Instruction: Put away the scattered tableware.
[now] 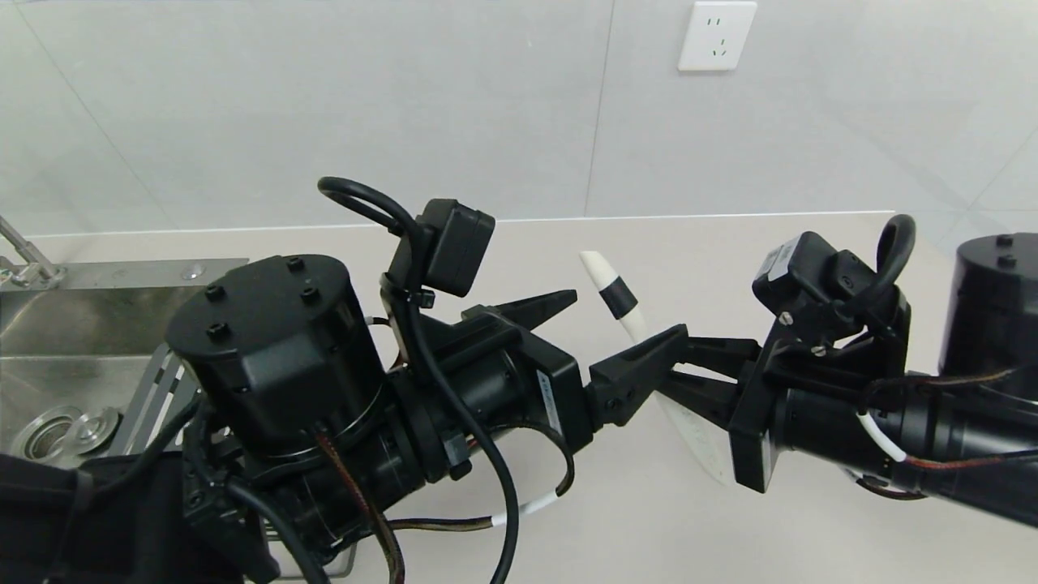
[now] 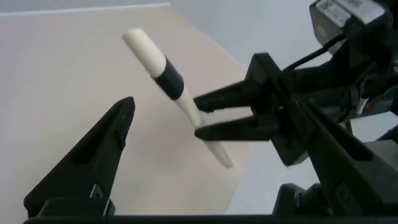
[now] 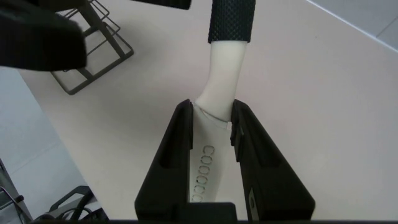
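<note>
Now | right fingers [image 3: 180, 143] clenched on blade of white flat utensil with black-banded handle [image 2: 186, 102], above pale worktop [image 1: 730, 243] | handle slants up toward the gap of the spread left fingers [image 1: 539, 304] | handover looks next.

Pale beige countertop [image 1: 730, 268], steel sink [image 1: 73, 324] set into its left end — wire rack [image 3: 93, 56] standing on it

Head view looks forward and down across the counter [image 1: 649, 527] toward the wall [image 1: 324, 97]. Both wrist views sit close, sharing the white-handled knife [image 2: 163, 73].
</note>
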Robot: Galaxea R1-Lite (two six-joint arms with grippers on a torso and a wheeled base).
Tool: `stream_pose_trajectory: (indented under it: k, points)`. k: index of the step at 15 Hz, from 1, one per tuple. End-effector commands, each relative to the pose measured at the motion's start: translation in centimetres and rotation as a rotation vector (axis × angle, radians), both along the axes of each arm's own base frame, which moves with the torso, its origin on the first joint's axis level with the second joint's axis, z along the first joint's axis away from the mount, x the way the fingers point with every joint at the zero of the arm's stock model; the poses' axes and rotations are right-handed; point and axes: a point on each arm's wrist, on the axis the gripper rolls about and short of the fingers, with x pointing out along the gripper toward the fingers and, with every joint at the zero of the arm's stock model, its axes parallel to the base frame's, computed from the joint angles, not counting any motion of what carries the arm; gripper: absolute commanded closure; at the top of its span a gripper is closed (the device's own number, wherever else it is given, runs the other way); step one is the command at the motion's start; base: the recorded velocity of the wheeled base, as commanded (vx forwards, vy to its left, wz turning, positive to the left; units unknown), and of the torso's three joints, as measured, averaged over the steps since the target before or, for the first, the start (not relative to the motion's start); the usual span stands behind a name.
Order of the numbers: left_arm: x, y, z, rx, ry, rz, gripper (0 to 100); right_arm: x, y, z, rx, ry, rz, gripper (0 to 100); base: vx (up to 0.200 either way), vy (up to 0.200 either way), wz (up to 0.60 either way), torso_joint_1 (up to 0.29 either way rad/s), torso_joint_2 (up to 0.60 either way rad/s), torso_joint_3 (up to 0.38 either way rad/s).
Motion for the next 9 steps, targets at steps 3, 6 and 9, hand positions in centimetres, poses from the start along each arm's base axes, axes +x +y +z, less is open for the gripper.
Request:
stream_pose_trajectory:
  k: [3, 6, 9]
  points:
    - [0.5, -1.1, -1.3, 0.012, 0.013, 0.016, 0, -0.1, 0.0, 0.1, 0.003, -0.004, 0.003, 100, 0.000, 0.000, 0.00, 0.000, 0.00, 0.000]
    - [0.9, -1.2, -1.4, 0.011, 0.014, 0.043, 0, -0.1, 0.0, 0.2, 0.007, -0.003, 0.013, 100, 0.000, 0.000, 0.00, 0.000, 0.00, 0.000]
    - [1.5, -2.0, -0.7, -0.017, -0.005, 0.043, 0, -0.4, -0.1, 0.5, 0.016, -0.013, 0.018, 100, 0.000, 0.000, 0.00, 0.000, 0.00, 0.000]
